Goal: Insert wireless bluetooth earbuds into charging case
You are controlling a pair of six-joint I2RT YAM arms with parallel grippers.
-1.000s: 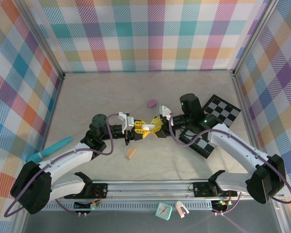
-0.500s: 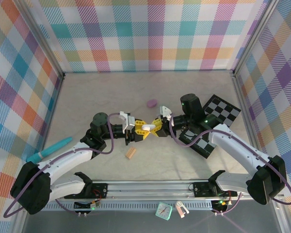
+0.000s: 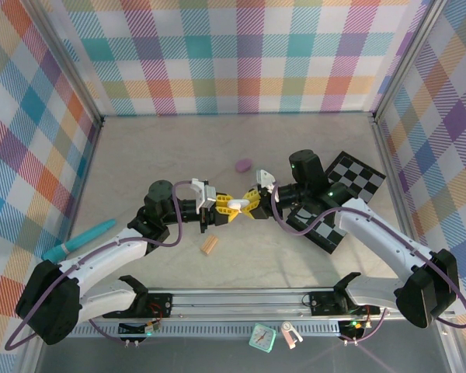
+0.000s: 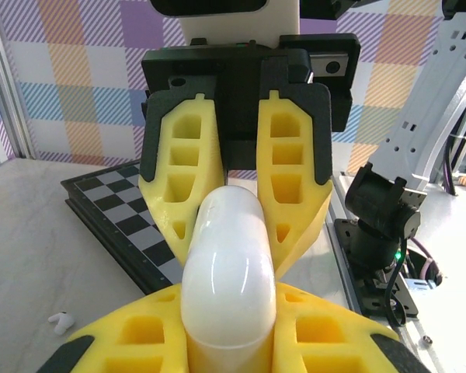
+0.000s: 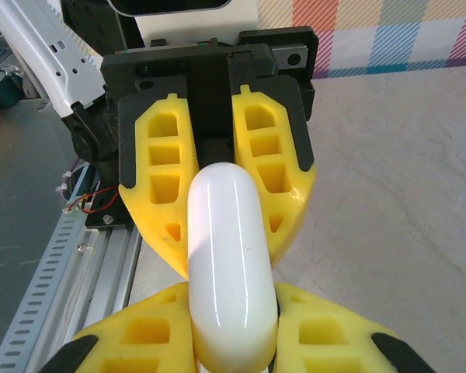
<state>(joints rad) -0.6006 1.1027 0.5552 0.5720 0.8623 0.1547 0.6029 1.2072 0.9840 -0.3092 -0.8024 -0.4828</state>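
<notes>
Right now both arms meet over the middle of the table [image 3: 140, 155], with a white charging case [image 3: 234, 204] held in the air between them. The left gripper [image 3: 224, 208] pinches one end with its yellow fingers narrowed onto it, and the right gripper [image 3: 247, 203] clamps the other end the same way. From the left wrist the case [image 4: 229, 272] stands between that arm's own fingers [image 4: 140, 350], its rounded top reaching the opposing pair. The right wrist shows the same case [image 5: 231, 264], and its lid looks closed.

One whitish earbud [image 4: 60, 321] lies on the table beside the chessboard [image 4: 116, 210], well apart from the case.

This is probably a handover or a lid-opening. To do it well, one gripper should keep the base firm while the other eases off or levers only the lid. The glossy shell could squirt out if both pull.

Compared with a second ago, hardly anything differs. The left gripper stays clamped, the right has narrowed onto its end, and the case has shifted at most a touch toward the left arm.
</notes>
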